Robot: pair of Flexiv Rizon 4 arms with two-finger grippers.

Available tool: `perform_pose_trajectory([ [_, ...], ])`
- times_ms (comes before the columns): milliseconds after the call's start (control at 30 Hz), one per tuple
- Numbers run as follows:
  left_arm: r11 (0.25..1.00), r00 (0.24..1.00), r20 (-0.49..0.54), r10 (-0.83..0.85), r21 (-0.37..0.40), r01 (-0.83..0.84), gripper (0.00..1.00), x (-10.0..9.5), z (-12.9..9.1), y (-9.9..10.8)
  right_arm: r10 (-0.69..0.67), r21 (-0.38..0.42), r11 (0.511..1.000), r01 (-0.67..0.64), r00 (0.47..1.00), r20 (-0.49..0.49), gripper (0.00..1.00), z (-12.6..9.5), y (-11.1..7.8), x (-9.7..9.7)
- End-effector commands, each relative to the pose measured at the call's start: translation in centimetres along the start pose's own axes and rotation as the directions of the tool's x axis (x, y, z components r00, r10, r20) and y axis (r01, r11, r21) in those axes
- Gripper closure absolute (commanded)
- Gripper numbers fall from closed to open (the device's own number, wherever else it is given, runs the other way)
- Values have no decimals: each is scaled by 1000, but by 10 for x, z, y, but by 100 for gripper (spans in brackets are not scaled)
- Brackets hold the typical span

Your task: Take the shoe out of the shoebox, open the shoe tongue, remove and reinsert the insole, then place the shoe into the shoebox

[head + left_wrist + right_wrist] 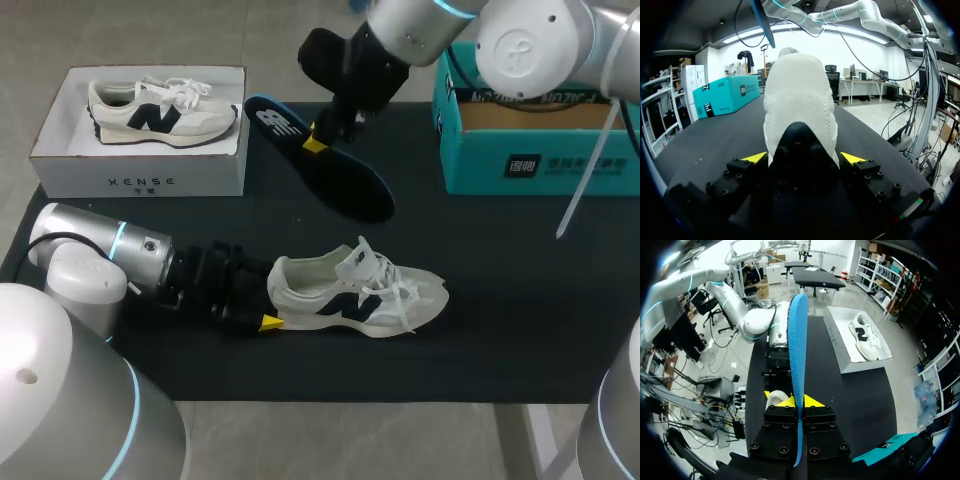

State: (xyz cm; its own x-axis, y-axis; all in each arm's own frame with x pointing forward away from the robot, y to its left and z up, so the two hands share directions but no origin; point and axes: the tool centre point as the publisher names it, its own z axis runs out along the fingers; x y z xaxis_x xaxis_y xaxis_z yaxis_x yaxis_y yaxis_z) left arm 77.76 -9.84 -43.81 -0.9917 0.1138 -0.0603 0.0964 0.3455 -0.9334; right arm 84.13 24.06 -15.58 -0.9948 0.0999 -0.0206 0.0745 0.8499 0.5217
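— Where is the shoe?
— The shoe (355, 292) stands on its sole on the black table (500, 330), outside any box, laces loose, with its toe toward the right side and its heel toward the left arm.
— Is anything holding it?
— The left gripper (268, 300) is. Its fingers stand wide apart and press the heel from both sides; the left wrist view shows a yellow tip against each flank of the heel.
— And the insole?
— The insole (330, 165), blue on one face and dark on the other, is up off the table. The right gripper (318, 140) is clamped narrowly on it, fingers nearly together, with the insole standing edge-on between them.
— What lies around?
— A white shoebox (140, 180) is at the far left corner with a second shoe (160, 112) lying inside it. A teal box (520, 165) is at the far right, well apart from the shoe.
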Motion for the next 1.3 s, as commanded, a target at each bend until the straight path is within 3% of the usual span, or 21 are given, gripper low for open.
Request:
perform_pose_trajectory([
  [33, 1000, 1000, 2, 0, -2, 0, 100, 2, 2, 2, 0, 1, 1000, 0, 1000, 0, 100, 1, 0, 0],
  [67, 1000, 1000, 2, 0, -2, 0, 100, 2, 2, 2, 0, 1, 1000, 0, 1000, 0, 100, 1, 0, 0],
  [200, 1000, 1000, 2, 0, -2, 0, 100, 2, 2, 2, 104, -191, 977, -94, 994, 43, 100, -25, -12, 23],
  [267, 1000, 1000, 2, 0, -2, 0, 100, 2, 2, 2, 186, -237, 955, -178, 982, 11, 100, -36, -16, 29],
  [333, 1000, 1000, 2, 0, -2, 0, 100, 2, 2, 2, 233, -332, 918, -220, 973, 0, 100, -47, -17, 36],
  [467, 1000, 1000, 2, 0, -2, 0, 100, 2, 2, 2, 299, -414, 861, -294, 953, -55, 100, -60, -23, 49],
  [633, 1000, 1000, 2, 0, -2, 0, 100, 2, 2, 2, 317, -511, 785, -349, 936, -152, 100, -66, -28, 53],
  [900, 1000, 1000, 2, 0, -2, 0, 100, 2, 2, 2, 256, -577, 743, -339, 941, -223, 100, -64, -21, 31],
  [1300, 1000, 1000, 2, 0, -2, 0, 100, 2, 2, 2, 230, -547, 774, -319, 947, -226, 100, -93, 2, 27],
])
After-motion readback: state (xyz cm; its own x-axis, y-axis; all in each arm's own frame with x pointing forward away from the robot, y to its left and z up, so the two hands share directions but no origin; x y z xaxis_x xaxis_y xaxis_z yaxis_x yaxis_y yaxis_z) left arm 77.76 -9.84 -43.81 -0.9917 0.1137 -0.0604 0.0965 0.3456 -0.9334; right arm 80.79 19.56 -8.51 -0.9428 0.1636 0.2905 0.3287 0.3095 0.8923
